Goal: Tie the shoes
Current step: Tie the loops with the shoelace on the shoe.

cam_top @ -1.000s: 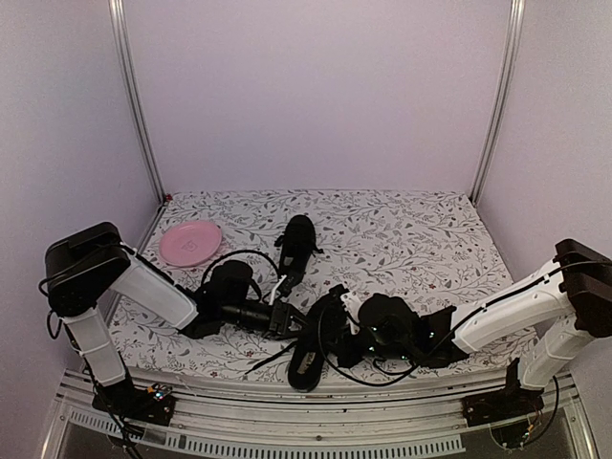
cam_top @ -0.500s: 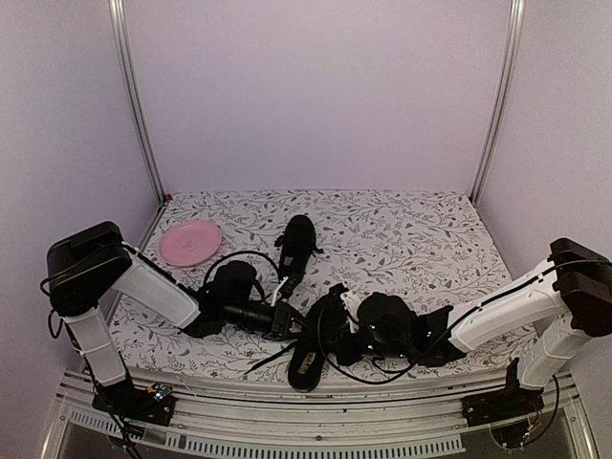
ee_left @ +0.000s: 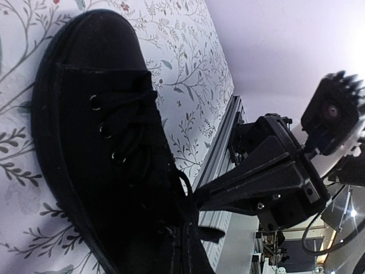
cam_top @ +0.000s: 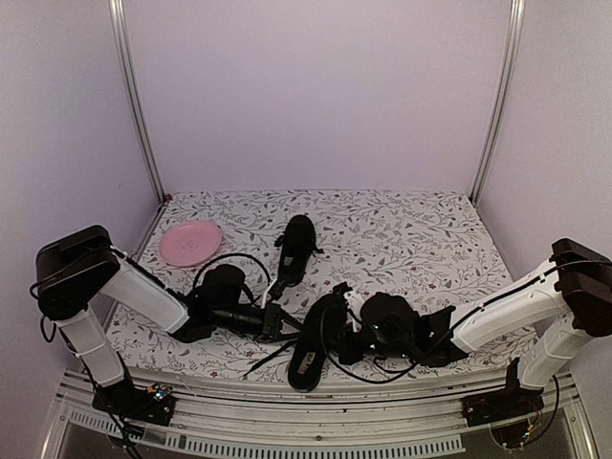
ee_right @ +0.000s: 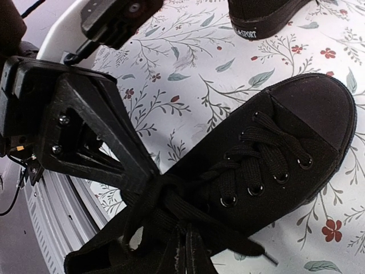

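Here, shoe (cam_top: 314, 344) at table (cam_top: 421, 239) front edge; left tool (cam_top: 280, 323), right tool (cam_top: 350, 314) flanking.

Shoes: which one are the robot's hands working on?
The near shoe by the front edge, between the left hand and right hand; the other shoe lies alone farther back.

We see one black shoe (ee_left: 108, 154) lying on the floral cloth (ee_left: 188, 74), toe toward 11 o'clock. From 3 o'clock the right gripper (ee_left: 197, 198) reaches in, fingers pressed together, its tip touching a lace (ee_left: 185, 182) by the tongue.
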Motion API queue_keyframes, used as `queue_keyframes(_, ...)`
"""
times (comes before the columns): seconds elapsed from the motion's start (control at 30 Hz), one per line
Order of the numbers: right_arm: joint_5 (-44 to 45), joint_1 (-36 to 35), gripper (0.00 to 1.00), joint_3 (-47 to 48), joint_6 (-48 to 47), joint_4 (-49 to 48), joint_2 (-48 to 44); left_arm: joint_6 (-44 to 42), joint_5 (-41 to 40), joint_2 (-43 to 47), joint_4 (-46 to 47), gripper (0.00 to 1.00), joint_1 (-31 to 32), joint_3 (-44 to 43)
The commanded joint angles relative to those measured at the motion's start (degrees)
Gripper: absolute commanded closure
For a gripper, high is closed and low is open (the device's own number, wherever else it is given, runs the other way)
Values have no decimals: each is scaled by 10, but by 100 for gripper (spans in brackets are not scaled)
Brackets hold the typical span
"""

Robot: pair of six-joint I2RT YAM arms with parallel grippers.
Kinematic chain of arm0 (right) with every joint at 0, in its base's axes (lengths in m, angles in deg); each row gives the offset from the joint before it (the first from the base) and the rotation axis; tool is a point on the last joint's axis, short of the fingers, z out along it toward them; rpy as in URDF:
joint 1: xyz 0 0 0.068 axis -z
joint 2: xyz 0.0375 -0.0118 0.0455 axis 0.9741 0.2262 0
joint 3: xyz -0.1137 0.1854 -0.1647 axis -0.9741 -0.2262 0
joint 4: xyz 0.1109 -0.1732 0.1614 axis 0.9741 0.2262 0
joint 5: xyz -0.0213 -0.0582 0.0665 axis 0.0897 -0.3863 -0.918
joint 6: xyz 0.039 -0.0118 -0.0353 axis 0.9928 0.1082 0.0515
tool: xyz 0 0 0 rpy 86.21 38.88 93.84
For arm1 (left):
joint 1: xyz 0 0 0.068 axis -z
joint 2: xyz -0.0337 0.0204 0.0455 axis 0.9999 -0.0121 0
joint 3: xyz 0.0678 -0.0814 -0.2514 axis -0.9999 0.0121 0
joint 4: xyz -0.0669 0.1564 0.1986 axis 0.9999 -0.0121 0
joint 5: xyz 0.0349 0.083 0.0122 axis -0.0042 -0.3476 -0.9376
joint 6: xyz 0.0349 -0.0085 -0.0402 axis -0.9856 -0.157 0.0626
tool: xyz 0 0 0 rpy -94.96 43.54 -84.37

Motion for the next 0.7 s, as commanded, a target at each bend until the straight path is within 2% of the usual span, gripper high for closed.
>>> queue_keyframes(0.0, 11, 15, 98, -18, 17, -9, -26, -1, -25, 39, 5, 100, -13, 19)
queue_keyframes(0.67, -9, 45, 98, -29, 28, -14, -53, -13, -45, 37, -31, 100, -27, 41)
